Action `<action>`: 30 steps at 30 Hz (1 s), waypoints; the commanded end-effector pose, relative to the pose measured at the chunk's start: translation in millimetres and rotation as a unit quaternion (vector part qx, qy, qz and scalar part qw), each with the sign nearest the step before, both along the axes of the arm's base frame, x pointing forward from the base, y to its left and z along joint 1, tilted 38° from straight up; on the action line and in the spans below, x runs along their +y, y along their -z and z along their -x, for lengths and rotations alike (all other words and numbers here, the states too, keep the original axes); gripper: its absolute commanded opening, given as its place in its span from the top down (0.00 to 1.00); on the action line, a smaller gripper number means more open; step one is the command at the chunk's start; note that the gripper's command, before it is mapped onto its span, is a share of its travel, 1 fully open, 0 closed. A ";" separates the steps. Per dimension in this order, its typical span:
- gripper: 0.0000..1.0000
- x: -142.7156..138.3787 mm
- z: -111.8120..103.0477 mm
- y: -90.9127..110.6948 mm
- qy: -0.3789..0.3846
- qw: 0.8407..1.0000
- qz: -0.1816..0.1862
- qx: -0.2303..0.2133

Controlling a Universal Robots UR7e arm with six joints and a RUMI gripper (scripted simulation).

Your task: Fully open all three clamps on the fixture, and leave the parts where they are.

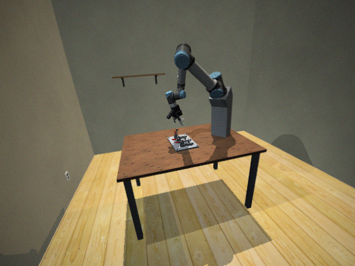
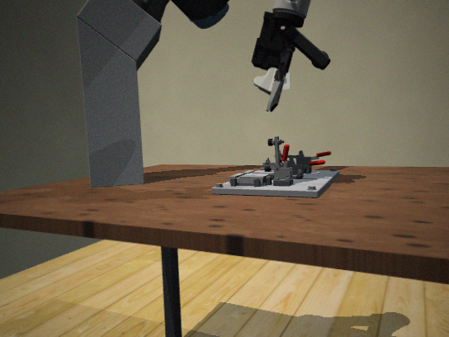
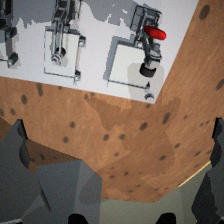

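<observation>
Arm pose: the arm point(image 1: 200, 72) rises from its grey pedestal point(image 1: 221, 114) at the far edge of the table point(image 1: 147, 156), elbow high, forearm dropping to a wrist bent down toward the fixture. The gripper point(image 2: 276, 92) hangs in the air above the fixture plate point(image 2: 289, 187), well apart from it, fingers pointing down and slightly tilted. Jaws stand spread wide with nothing between them; in the wrist view the two fingers sit at opposite edges of the frame with bare table top between.

Fixture: the grey plate lies flat on the table, near its middle, just in front of the pedestal. It carries the clamps. One red handle point(image 2: 285, 152) stands nearly upright; two red handles point(image 2: 323, 154) lie roughly level, pointing away to the right. Wrist view shows one red-handled clamp point(image 3: 150, 42) over a recessed pocket at the plate's corner. Parts under the clamps are too small to tell apart.
</observation>
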State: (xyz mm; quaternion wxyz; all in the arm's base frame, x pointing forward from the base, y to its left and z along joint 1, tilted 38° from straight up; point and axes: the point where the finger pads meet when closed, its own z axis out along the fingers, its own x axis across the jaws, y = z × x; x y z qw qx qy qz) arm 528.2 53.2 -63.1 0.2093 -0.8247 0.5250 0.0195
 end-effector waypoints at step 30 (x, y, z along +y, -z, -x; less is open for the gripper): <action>0.00 52.7 75.8 -33.7 0.139 0.984 -0.086 -0.076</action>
